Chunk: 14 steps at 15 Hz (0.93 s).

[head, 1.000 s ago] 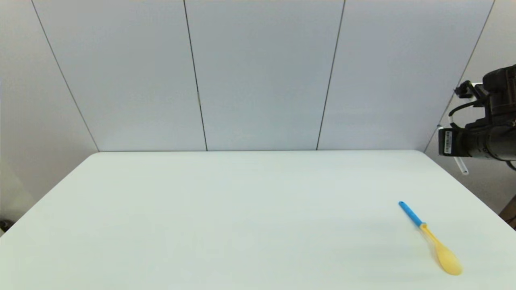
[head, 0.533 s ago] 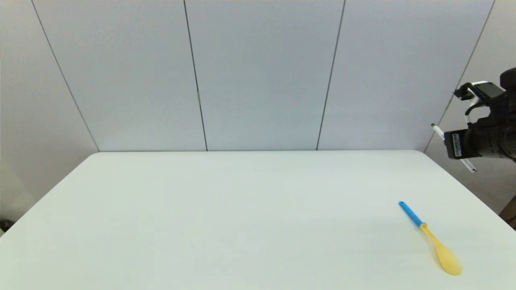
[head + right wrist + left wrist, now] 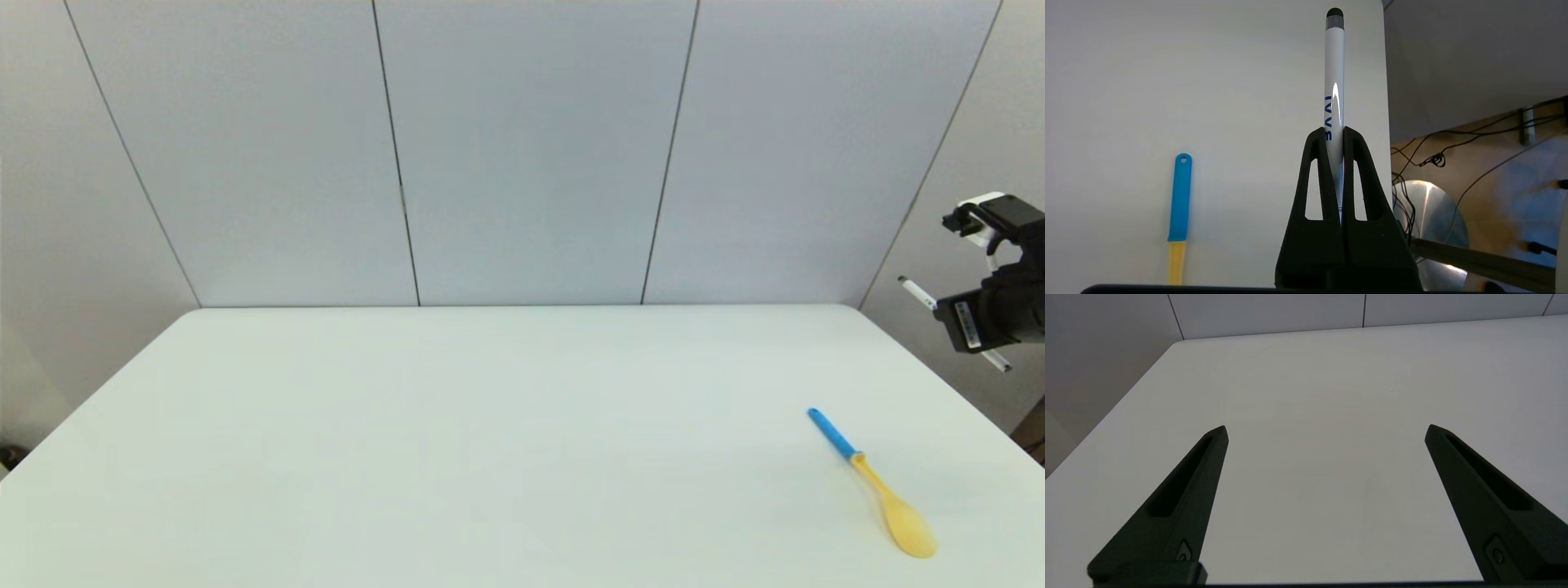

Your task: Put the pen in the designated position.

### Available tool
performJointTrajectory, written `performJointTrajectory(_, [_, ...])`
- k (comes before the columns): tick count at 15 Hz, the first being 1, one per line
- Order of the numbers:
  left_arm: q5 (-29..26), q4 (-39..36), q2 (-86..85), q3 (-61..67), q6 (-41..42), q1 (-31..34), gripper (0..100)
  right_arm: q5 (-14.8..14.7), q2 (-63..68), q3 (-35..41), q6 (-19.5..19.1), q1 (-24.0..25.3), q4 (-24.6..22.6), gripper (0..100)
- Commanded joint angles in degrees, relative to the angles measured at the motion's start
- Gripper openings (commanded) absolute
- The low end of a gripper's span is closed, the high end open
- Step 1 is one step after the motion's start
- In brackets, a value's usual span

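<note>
Aloft beyond the worktop's [image 3: 490, 425] right edge, the right gripper [image 3: 1334, 136] clamps the pen [image 3: 1334, 81] mid-carry; the left gripper [image 3: 1327, 430] sits parked, fingers apart. Next, seemingly: swing inward, clear the spoon [image 3: 873, 483], lower onto bare worktop.

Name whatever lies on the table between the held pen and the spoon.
Nothing: in the head view, bare table separates the pen from the spoon.

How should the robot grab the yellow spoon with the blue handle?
Grip the spoon by the middle of its blue handle, coming straight down from above. It lies flat on the table, and the handle is straight and narrow, so the tool's fingers can close across it.
</note>
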Motion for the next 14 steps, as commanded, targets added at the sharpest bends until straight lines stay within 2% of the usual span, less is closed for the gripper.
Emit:
performJointTrajectory(1, [0.0,0.0,0.1,0.6,0.0,0.0,100,0.0,1.7,4.0,0.5,-1.4,-3.1,0])
performJointTrajectory(4, [0.0,0.0,0.1,0.6,0.0,0.0,100,0.0,3.7,8.4,0.3,-2.6,-9.2,0])
performJointTrajectory(14, [0.0,0.0,0.1,0.6,0.0,0.0,100,0.0,9.0,12.6,0.4,-2.8,-17.1,0])
